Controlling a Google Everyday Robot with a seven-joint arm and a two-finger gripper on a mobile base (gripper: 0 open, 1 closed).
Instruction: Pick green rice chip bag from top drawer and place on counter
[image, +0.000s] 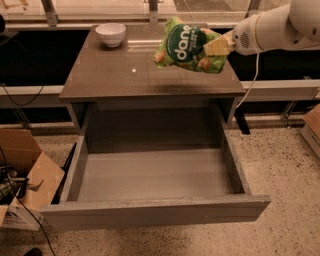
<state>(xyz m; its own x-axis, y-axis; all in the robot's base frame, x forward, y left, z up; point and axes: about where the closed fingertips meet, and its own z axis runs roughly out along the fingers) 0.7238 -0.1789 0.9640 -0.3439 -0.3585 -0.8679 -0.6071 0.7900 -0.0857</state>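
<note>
One pincer (217, 46) with bag (184, 45) above counter (112, 75)

White bowl (110, 34), open cardboard box (27, 172)

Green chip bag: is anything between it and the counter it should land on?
Nothing visible. The gripper holds the green rice chip bag above the counter, toward its right side; the white bowl sits apart at the back left.

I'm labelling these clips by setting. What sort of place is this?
Likely a lab or workshop test area: a lone cabinet, top drawer open, on speckled floor, with a cardboard box and loose cables at left. The pincer holds the green rice chip bag above the counter.
</note>
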